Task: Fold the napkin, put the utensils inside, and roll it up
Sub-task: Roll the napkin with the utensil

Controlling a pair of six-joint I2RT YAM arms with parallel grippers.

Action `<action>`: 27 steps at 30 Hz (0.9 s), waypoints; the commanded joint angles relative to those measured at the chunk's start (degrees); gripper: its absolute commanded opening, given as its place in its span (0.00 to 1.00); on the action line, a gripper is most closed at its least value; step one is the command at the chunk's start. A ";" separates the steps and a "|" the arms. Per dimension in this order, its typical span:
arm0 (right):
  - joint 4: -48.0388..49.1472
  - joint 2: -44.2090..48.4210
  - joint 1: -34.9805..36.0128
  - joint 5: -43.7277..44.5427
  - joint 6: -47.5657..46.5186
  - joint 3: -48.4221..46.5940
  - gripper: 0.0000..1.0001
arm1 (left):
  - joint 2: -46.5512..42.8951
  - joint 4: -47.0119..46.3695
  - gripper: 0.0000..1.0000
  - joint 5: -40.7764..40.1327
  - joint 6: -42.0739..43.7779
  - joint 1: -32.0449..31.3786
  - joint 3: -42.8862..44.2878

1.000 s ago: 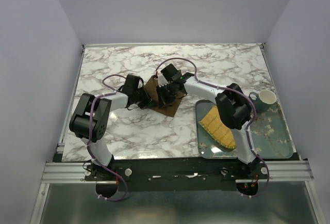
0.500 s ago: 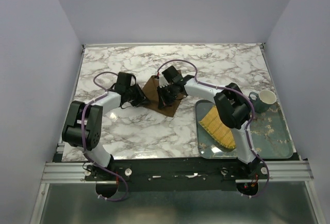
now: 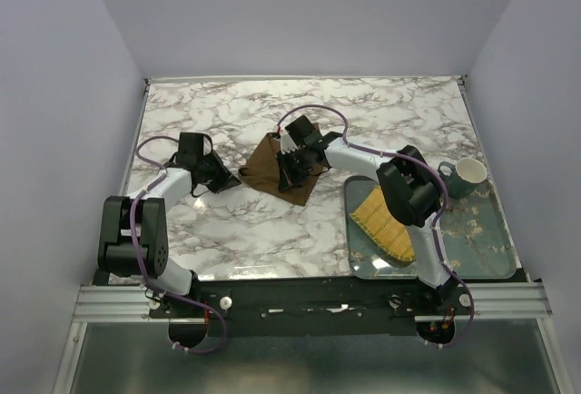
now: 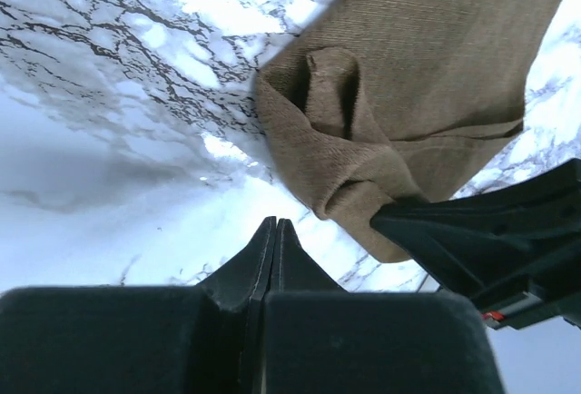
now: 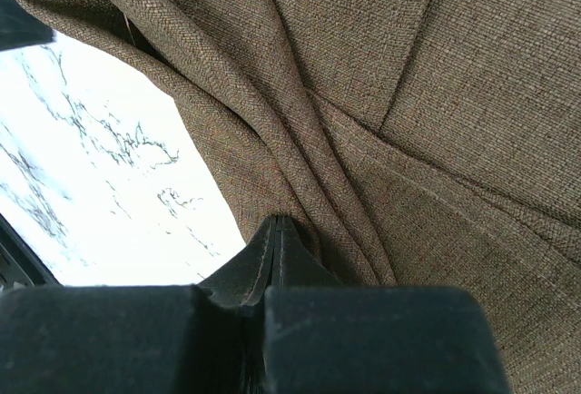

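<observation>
**Top external view.** You have the napkin (image 3: 263,165) lying slightly left of the middle of the marble table (image 3: 363,113), folded and rumpled into an uneven dark brown patch. The right gripper (image 3: 290,174) sits directly over its right half, down on the cloth. The left gripper (image 3: 227,179) is over bare marble just left of the napkin, pointing at it and apart from it. At the near right corner a glass tray (image 3: 472,240) carries a yellow woven mat (image 3: 383,221) at its left side and a mug (image 3: 465,174) at its far edge.

**Left wrist view.** Your left gripper (image 4: 275,226) has its two fingers pressed flat together with nothing between them, above bare marble. The napkin (image 4: 427,67) fills the upper right. Its nearest corner is bunched into a raised lump (image 4: 336,140). That lump narrows into the tip of the right arm's dark finger (image 4: 472,231), which touches the cloth there.

**Right wrist view.** Your right gripper (image 5: 275,231) is closed tip to tip. The napkin (image 5: 436,94) covers nearly the whole frame. Several creases (image 5: 300,131) run down past the closed tips, which press on the cloth with no fabric seen between them. A wedge of marble (image 5: 109,167) shows at the left.
</observation>
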State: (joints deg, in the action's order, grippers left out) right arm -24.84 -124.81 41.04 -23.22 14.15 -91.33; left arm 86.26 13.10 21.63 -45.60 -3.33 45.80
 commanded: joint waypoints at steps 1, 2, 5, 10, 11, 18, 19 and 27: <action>-2.58 -3.42 0.53 2.83 -0.97 1.50 0.03 | 3.74 -1.76 0.00 1.48 -0.01 0.43 1.04; -2.58 -3.59 0.45 2.83 -0.97 1.42 0.03 | 4.26 -2.11 0.00 1.92 -0.18 0.43 1.74; -2.58 -3.77 0.45 2.66 -1.14 1.33 0.03 | 5.41 -3.43 0.00 2.89 -0.54 0.26 2.71; -2.58 -4.12 0.53 2.92 -1.41 1.24 0.02 | 6.12 -5.37 0.00 4.21 -1.41 0.08 2.80; -2.76 -4.30 0.45 3.01 -1.50 1.15 0.03 | 6.20 -5.72 0.00 4.91 -1.50 -0.01 2.63; -3.02 -3.95 0.45 3.10 -1.58 0.89 0.03 | 7.78 -8.00 0.04 6.40 -2.82 -0.36 2.63; -3.02 -3.95 0.45 3.01 -1.58 0.80 0.03 | 8.13 -9.31 0.05 6.84 -3.08 -0.36 2.63; -3.64 -4.47 0.45 2.74 -1.67 -0.60 0.03 | 11.03 -11.43 0.06 7.20 -4.67 -1.50 5.09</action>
State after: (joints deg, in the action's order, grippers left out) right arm -25.21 -125.03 41.04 -23.22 14.06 -91.90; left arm 95.31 4.78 26.52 -48.93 -3.97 48.75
